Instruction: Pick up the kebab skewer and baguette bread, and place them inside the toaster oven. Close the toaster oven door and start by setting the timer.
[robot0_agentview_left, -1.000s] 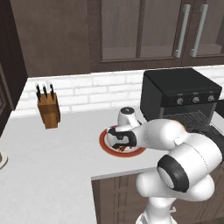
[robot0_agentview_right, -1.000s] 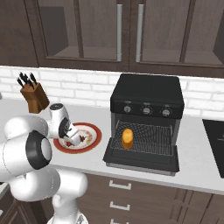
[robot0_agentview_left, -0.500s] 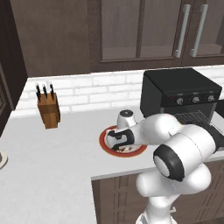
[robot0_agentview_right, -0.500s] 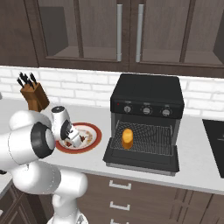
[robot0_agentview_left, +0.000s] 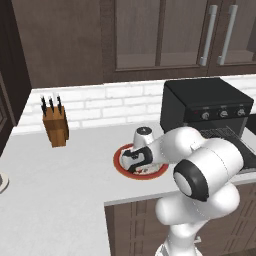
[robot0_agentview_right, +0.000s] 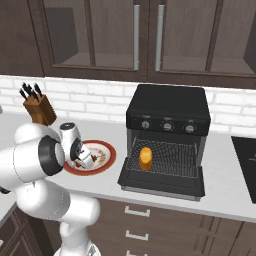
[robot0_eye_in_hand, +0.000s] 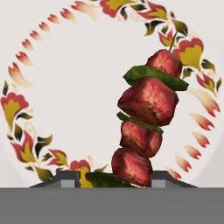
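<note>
Knife block (robot0_agentview_left: 55, 126): wooden, angled, dark handles, far left on pale matte counter (robot0_agentview_left: 60, 190). Plate (robot0_eye_in_hand: 65, 87): round, white, red floral rim. Kebab skewer (robot0_eye_in_hand: 146, 127): glossy red-brown chunks, green slices, lay on plate. Gripper (robot0_eye_in_hand: 109, 178): arm bent low over plate, fingertips flanked skewer's lower end; grasp uncertain. Toaster oven (robot0_agentview_right: 167, 125): boxy black, door (robot0_agentview_right: 160, 182) dropped open, baguette bread (robot0_agentview_right: 145, 158) on wire rack.
</note>
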